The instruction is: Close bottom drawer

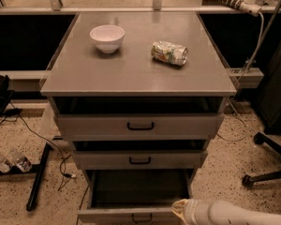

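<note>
I see the bottom drawer pulled out at the foot of the cabinet. My hand is low at the cabinet's front right; released or clenched, I cannot tell.

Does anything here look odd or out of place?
The can lies crumpled on its side on the cabinet top, near an upright bowl. The bottom drawer hangs far open, its dark inside showing; the claw sits by its front edge.

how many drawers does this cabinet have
3, stacked: top drawer, middle drawer below it, bottom drawer lowest, pulled out farthest. The gripper is at its front's right end.
</note>
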Controlling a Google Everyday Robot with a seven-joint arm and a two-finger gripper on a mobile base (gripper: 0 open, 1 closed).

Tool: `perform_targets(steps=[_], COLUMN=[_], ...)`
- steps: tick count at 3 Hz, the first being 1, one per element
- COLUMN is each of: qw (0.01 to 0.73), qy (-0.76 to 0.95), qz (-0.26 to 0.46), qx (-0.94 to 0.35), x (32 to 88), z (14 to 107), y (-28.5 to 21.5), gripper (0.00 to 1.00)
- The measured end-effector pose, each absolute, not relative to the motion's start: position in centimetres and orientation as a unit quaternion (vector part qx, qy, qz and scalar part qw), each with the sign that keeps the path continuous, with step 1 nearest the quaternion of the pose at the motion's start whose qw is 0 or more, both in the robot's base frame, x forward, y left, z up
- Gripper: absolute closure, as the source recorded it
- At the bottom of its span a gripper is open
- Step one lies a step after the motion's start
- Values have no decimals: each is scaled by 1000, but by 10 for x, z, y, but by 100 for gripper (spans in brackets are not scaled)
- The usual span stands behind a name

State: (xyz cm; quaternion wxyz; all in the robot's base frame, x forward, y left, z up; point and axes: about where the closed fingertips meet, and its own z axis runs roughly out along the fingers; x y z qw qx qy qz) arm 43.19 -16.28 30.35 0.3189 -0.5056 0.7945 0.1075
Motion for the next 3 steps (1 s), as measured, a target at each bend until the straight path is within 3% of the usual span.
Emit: perform_targets(steps=[3], qw=[280], qy=[797], qz=[122], qx=[-521], x=[431], z=[225], y=[-161], gripper=[100])
